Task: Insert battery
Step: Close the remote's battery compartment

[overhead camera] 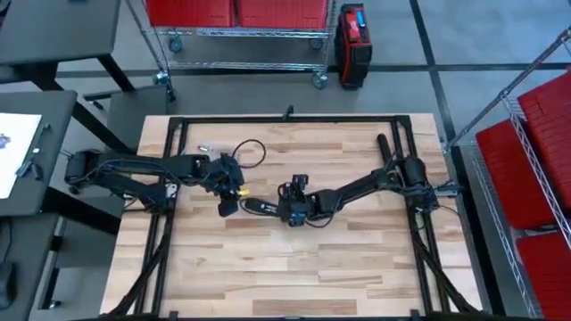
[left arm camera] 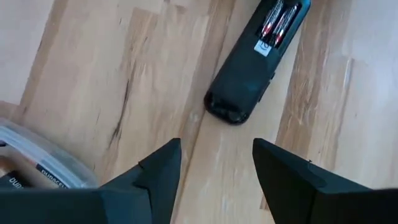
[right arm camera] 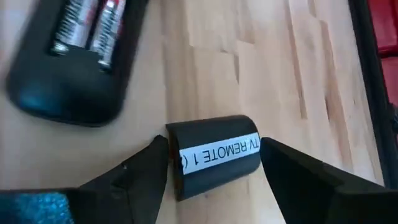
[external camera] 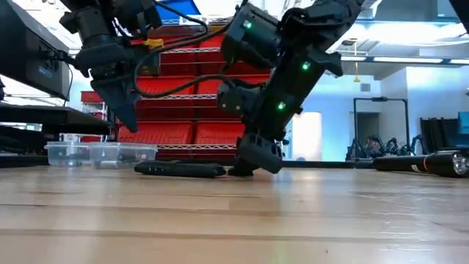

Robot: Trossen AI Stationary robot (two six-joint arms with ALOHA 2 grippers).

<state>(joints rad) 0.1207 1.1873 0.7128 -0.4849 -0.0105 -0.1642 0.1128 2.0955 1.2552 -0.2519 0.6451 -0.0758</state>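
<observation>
My right end effector (right arm camera: 211, 163) pinches the battery cover (right arm camera: 214, 155), ready to close the loaded remote (right arm camera: 78, 59) at 11 o'clock; my left end effector (left arm camera: 214, 165) hovers spread.

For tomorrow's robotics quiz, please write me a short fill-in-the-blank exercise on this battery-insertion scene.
1. The black plastic remote control lies on the wooden table with ____ batteries showing in its open compartment.
2. The right end effector grips the black battery cover, whose white label reads "TV ____".
3. The left end effector hovers with its fingers ____.
4. Beside the left end effector sits a clear ____ container.

Missing words: two; REMOTE; open; plastic
</observation>
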